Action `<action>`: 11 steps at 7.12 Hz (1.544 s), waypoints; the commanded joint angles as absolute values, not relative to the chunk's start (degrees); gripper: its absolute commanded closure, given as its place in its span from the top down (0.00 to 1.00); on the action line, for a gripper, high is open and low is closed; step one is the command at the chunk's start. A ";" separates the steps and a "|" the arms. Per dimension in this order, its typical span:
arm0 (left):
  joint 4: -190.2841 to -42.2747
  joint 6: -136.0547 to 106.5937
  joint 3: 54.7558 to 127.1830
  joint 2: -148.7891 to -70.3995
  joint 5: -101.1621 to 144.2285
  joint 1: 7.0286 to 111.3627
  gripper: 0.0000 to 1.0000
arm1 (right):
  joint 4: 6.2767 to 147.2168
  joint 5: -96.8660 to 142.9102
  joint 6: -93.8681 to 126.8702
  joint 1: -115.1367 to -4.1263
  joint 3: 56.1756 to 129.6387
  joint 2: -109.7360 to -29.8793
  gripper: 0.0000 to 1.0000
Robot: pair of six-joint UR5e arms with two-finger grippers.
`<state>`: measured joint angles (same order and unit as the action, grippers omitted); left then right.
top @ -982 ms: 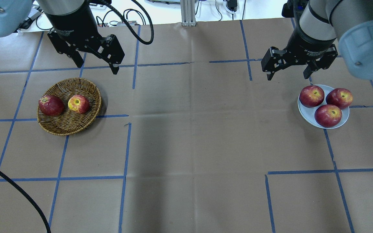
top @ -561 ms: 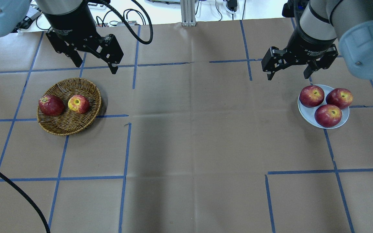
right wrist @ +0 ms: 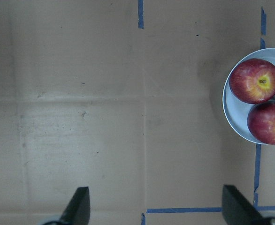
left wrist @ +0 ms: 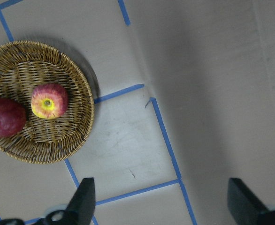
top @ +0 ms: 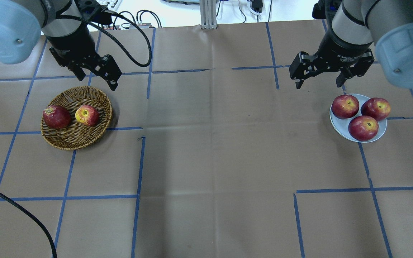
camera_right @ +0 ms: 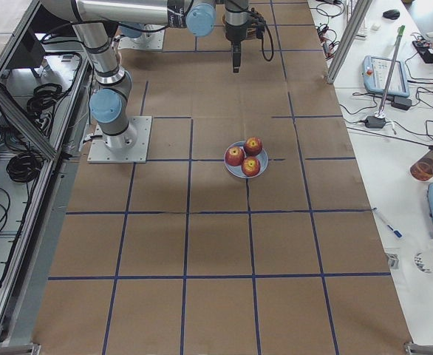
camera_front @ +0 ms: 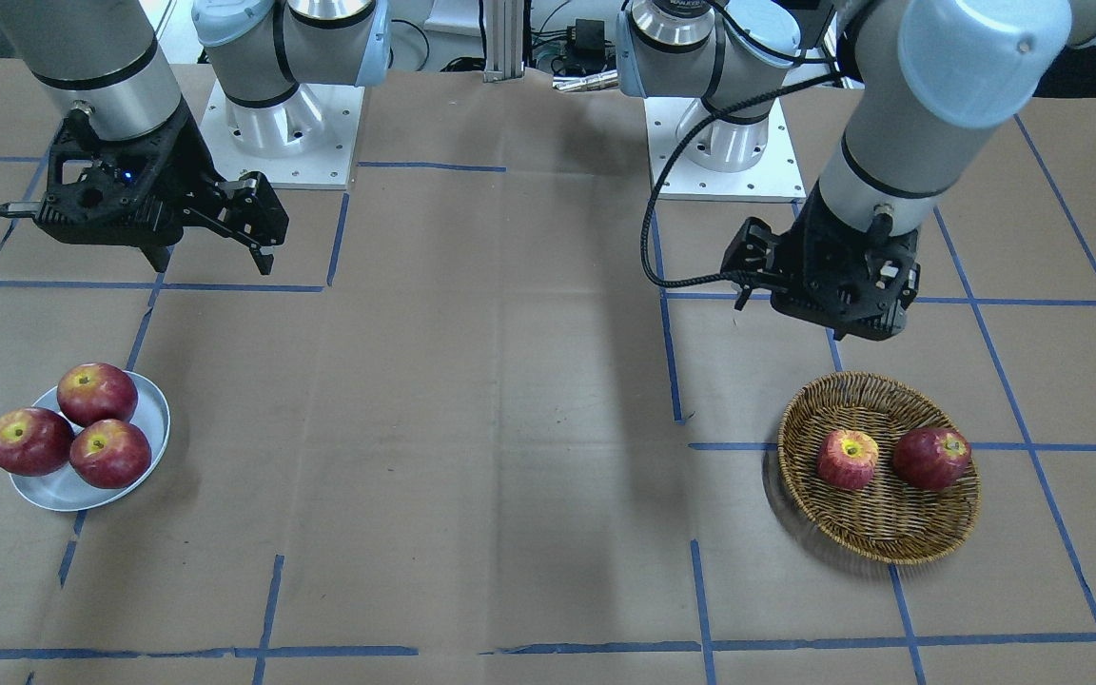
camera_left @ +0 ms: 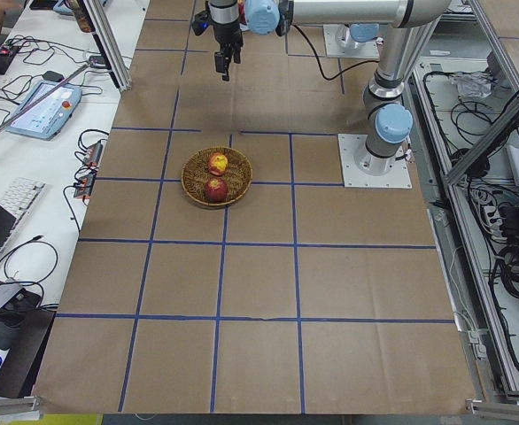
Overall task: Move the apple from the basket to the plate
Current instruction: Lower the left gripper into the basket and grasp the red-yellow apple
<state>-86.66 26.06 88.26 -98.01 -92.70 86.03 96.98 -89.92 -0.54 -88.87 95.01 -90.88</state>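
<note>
The pale pinkish-red apple [top: 86, 115] with a yellow stem patch lies in the brown wicker basket [top: 81, 142] at the table's left. It also shows in the front view [camera_front: 848, 459] and the left wrist view [left wrist: 49, 100]. The pale bluish plate [top: 338, 126] sits at the right and holds three apples. My left gripper [top: 97, 81] is open and empty, just behind the basket's far rim and above it. My right gripper [top: 318, 85] is open and empty, behind the plate and slightly to its left.
A darker red apple [top: 56, 116] lies in the basket beside the pale one. Three dark red apples [top: 363, 127] fill most of the plate. A black cable [top: 20, 211] crosses the front left corner. Blue tape lines grid the brown paper table.
My left gripper has moved left and toward the basket, and looks lower. The right arm, apples, basket and plate have not moved.
</note>
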 commanded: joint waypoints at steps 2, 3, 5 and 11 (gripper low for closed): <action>-70.47 40.66 99.89 -101.06 -92.81 74.30 0.99 | 97.03 -89.91 -0.53 -88.95 94.92 -90.88 1.00; -63.79 44.35 103.32 -103.08 -92.81 71.66 0.99 | 97.03 -89.91 -0.53 -88.95 94.92 -90.88 1.00; -59.78 44.47 104.68 -107.29 -92.37 70.93 0.99 | 96.94 -89.91 -0.53 -88.95 94.92 -90.88 1.00; -54.32 45.00 104.76 -115.66 -91.84 71.19 0.55 | 97.03 -89.83 -0.53 -88.95 94.83 -90.79 1.00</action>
